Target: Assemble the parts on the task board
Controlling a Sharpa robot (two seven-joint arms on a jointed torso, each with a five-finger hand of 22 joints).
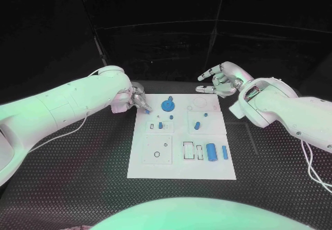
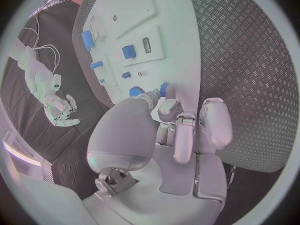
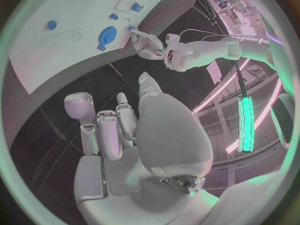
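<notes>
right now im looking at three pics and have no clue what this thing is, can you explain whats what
It is a two-armed robot with silver hands at a black table. The square picture looks down from its head; the two round ones come from cameras at its wrists. On the table lies a white task board carrying small blue parts, including a round blue disc. The left hand pinches a small blue part at the board's far left corner. The right hand hovers beyond the board's far edge, fingers apart, holding nothing.

Dim greenish-pink light, dark surroundings, perhaps slight softness, fisheye-bent wrist-view edges.
</notes>
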